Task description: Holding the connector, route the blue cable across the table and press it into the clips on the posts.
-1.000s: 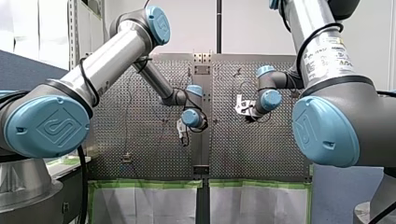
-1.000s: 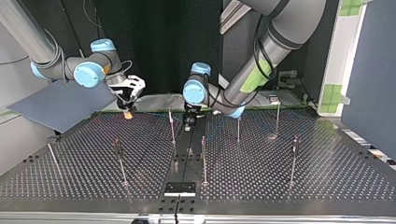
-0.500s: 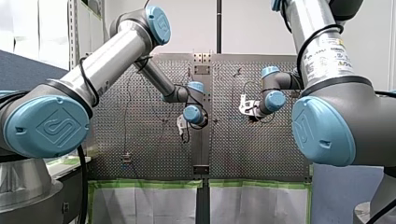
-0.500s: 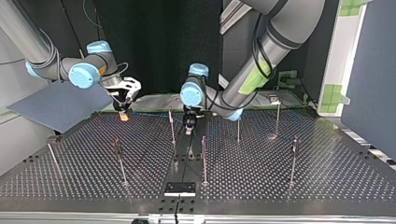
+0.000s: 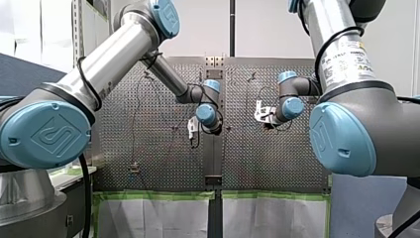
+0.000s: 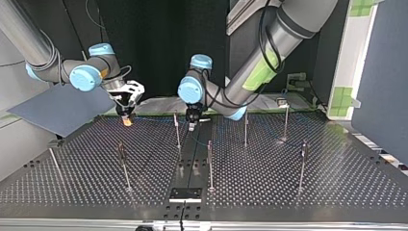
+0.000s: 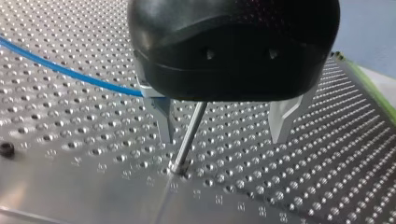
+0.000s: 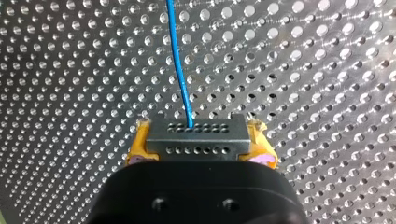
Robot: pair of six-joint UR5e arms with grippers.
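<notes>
My right gripper (image 8: 200,148) is clamped on the grey connector (image 8: 196,133), its yellow pads (image 8: 139,145) squeezing the block's two ends. The one blue cable (image 8: 180,60) leaves the connector's face and runs straight on ahead of the gripper, low over the perforated table (image 6: 337,183). That line is what matters here. Seen from across the table, the cable's length lies sideways along the far rows, from the connector at that view's left toward the middle. There my left gripper (image 7: 224,128) hangs over a post (image 7: 189,137). Its two metal fingers (image 7: 163,119) stand apart with nothing gripped, and the post rises between them, closer to the finger on the cable's side. In the left wrist view the cable comes in from the side and passes out of sight behind that finger. I cannot tell whether it touches the post or its clip, which the gripper's body hides. By my reckoning the left arm is the nearer to this post, while the right one sets the cable's direction by where it carries the connector. Counting up: two arms, two grippers, one connector, one cable, and seven thin posts on the table in the view from across, their clips too small to make out
</notes>
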